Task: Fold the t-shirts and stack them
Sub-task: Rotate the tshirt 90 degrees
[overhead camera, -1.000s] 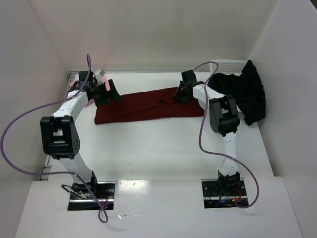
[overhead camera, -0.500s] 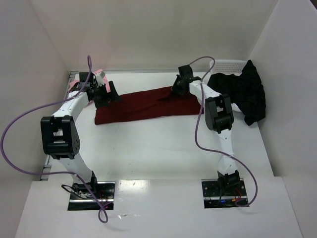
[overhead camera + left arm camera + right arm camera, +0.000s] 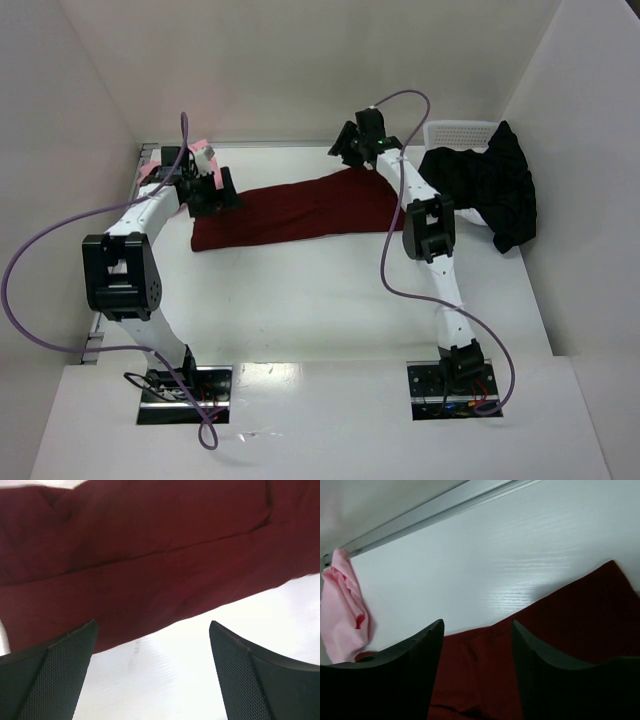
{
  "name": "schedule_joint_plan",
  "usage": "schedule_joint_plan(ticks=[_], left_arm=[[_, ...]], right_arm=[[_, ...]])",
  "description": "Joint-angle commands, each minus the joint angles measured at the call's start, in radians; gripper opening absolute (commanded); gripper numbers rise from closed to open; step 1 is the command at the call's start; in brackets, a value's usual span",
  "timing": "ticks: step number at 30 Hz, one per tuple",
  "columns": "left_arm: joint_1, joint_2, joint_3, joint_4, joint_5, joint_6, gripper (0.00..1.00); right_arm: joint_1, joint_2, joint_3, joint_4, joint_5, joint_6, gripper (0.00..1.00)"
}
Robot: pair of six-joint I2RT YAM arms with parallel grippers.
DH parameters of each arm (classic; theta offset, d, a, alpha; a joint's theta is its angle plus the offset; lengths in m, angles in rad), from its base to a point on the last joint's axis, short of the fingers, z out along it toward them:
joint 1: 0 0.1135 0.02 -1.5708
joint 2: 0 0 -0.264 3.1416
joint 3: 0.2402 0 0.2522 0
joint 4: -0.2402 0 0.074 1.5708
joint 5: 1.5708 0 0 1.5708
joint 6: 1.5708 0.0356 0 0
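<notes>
The white surface fills the floor of a white-walled booth, with the two arms rising from its 6 o'clock edge; the dark maroon t-shirt lies flat on it as a long folded band across the far half, its length running from about 8 o'clock to 2 o'clock, one folded layer edge showing along it in the left wrist view; the black t-shirt is heaped at the 2 o'clock corner, draped over the rim of the white mesh basket and apart from the maroon one; the light pink t-shirt is bunched at the 10 o'clock corner against the back rail, partly hidden behind the left arm in the top view; the left claw hangs over the 9 o'clock end of the maroon t-shirt, its fingers spread wide with nothing between them, the shirt's near edge and bare surface showing in the gap; the right claw is at the shirt's 1 o'clock corner, raised above it, its fingers apart and holding nothing; a purple cable loops from each arm.
</notes>
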Motion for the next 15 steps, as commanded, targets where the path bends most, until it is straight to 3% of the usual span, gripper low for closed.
schedule_joint_plan(ticks=[1,7,9,13,15], left_arm=[[0.004,0.019,0.075,-0.015,-0.049,0.161,1.0],[-0.037,0.068,0.176,0.025,-0.052,0.454,1.0],[-0.055,0.094,0.176,0.025,-0.063,0.529,1.0],[-0.092,0.155,0.176,0.014,-0.09,0.695,1.0],[-0.092,0.164,0.167,0.003,-0.053,0.741,1.0]], right_arm=[[0.011,-0.051,0.018,-0.058,0.062,-0.041,0.63],[0.011,-0.341,-0.279,0.053,0.148,-0.089,0.83],[0.002,-0.407,-0.306,0.039,0.148,-0.1,0.9],[-0.019,-0.536,-0.457,0.055,0.148,-0.109,1.0],[-0.042,-0.585,-0.513,0.056,0.148,-0.121,1.0]])
